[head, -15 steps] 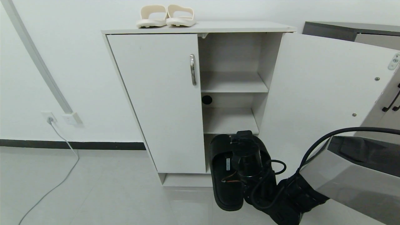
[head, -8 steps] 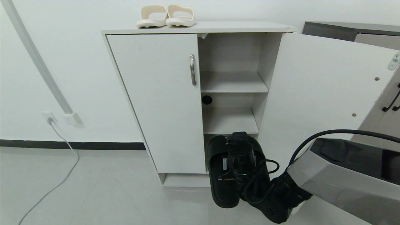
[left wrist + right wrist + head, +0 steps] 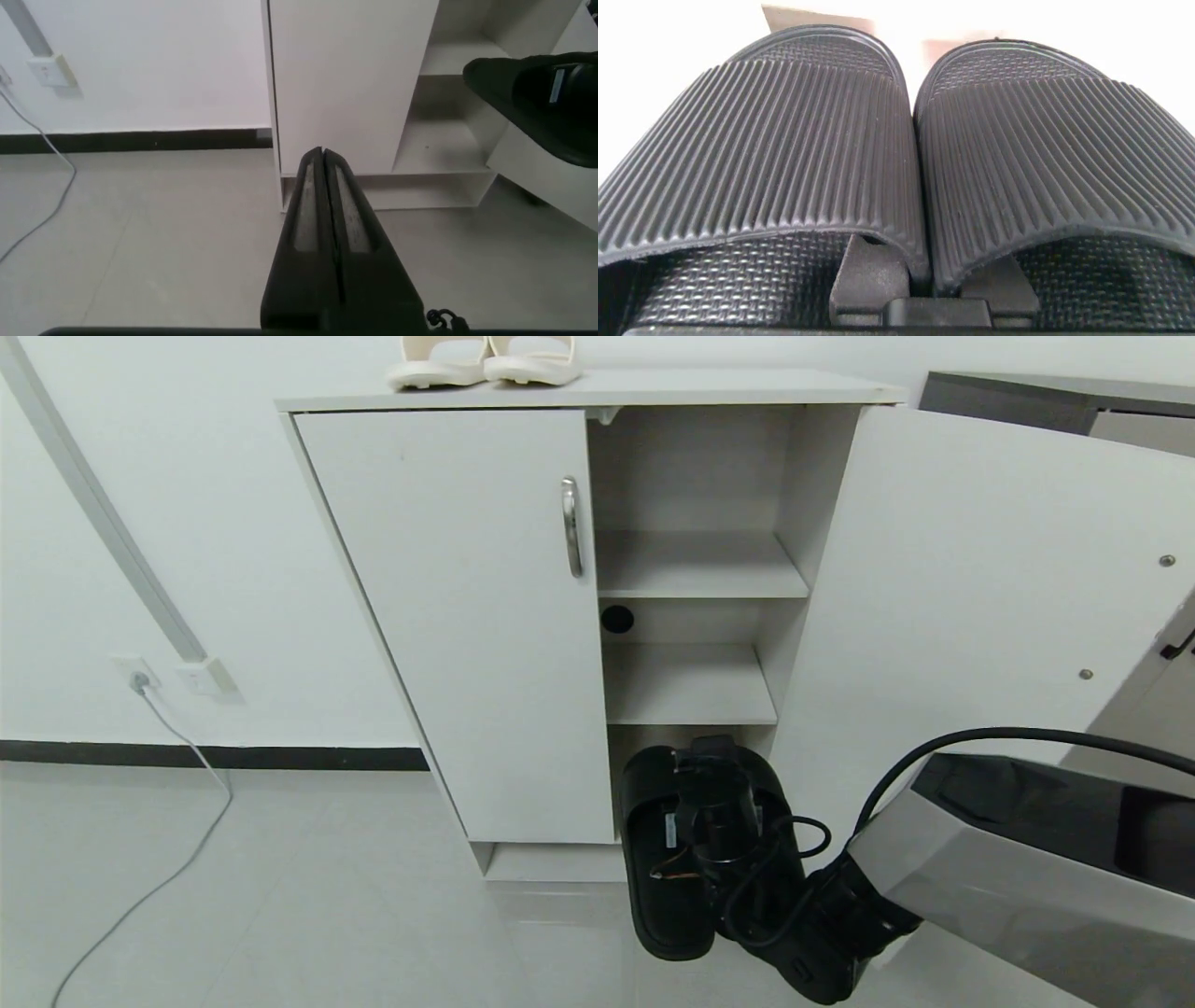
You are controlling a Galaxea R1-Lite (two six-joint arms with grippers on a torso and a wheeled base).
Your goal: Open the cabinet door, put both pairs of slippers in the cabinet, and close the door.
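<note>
A pair of black slippers (image 3: 665,859) hangs side by side in my right gripper (image 3: 717,784), toes at the mouth of the white cabinet's (image 3: 448,616) lowest compartment. In the right wrist view their ribbed straps (image 3: 785,140) arch over the gripper (image 3: 924,285), which is shut on the slippers' touching inner edges. The right cabinet door (image 3: 962,579) stands swung open; the left door (image 3: 467,644) is closed. A cream pair of slippers (image 3: 485,364) rests on the cabinet top. My left gripper (image 3: 321,163) is shut and empty, low over the floor facing the cabinet base, with a black slipper (image 3: 547,89) off to one side.
Two bare shelves (image 3: 695,565) sit above the bottom compartment. A grey cable (image 3: 177,859) runs from a wall socket (image 3: 138,679) across the tiled floor at the left. Grey furniture (image 3: 1055,392) stands behind the open door.
My right arm has carried the black slippers a little left and toward the cabinet's bottom opening. The head camera has shifted, so the cabinet sits higher in view.
</note>
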